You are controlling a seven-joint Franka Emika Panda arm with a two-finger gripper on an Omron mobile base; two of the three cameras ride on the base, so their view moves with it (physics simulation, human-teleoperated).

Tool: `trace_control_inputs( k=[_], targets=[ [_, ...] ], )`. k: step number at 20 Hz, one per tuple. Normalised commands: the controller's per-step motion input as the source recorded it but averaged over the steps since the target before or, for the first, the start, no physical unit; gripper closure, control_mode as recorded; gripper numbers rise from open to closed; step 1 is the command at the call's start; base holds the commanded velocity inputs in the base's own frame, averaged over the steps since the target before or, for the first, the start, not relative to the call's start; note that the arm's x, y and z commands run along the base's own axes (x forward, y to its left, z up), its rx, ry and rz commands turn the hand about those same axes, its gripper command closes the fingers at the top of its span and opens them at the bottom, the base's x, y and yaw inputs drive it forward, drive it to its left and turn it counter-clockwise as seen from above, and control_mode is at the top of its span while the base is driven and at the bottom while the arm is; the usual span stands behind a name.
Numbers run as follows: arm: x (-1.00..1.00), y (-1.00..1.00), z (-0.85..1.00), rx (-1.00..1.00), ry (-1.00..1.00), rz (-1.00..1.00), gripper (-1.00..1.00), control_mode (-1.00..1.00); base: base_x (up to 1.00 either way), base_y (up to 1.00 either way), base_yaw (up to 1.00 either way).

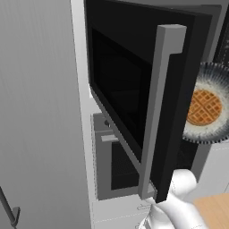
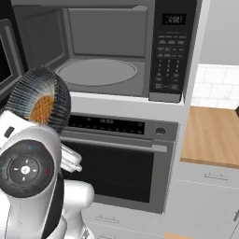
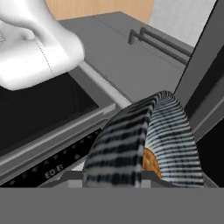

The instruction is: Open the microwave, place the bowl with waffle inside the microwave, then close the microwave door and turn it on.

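Note:
The microwave (image 2: 107, 51) stands open, showing its grey cavity and round turntable (image 2: 95, 72), with the button panel (image 2: 170, 51) at its right. The microwave door (image 1: 120, 85) is swung far out, its tall grey handle (image 1: 156, 112) facing the left base view. A striped bowl (image 2: 39, 95) holding a waffle (image 2: 42, 108) hangs in the air, tipped steeply on its side, below and to the left of the cavity. From the other side the bowl (image 1: 206, 105) shows past the door's edge. My gripper (image 3: 111, 177) is shut on the bowl's (image 3: 144, 135) rim, its fingertips mostly hidden.
A silver-framed oven (image 2: 116, 158) with a horizontal handle sits directly under the microwave. A wooden counter (image 2: 210, 135) lies to the right, with white tiles behind. A tall grey cabinet front (image 1: 40, 112) rises to the left of the open door.

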Motion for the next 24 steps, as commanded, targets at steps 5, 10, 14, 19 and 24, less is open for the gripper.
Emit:
trace_control_inputs(
  k=[5, 10, 14, 19, 24],
  targets=[
    [0.04, 0.16, 0.49, 0.0, 0.14, -0.1, 1.0, -1.0, 0.0, 0.0, 0.0],
    [0.0, 0.0, 0.02, 0.06, 0.15, -0.05, 1.0, -1.0, 0.0, 0.0, 0.0],
    [0.0, 0.0, -0.12, 0.14, 0.16, -0.09, 1.0, -1.0, 0.0, 0.0, 0.0],
    [0.19, 0.11, -0.11, 0.19, 0.06, -0.17, 1.0, -1.0, 0.0, 0.0, 0.0],
    [0.57, 0.23, -0.18, 0.21, 0.01, -0.21, 1.0, -1.0, 0.0, 0.0, 0.0]
  ],
)
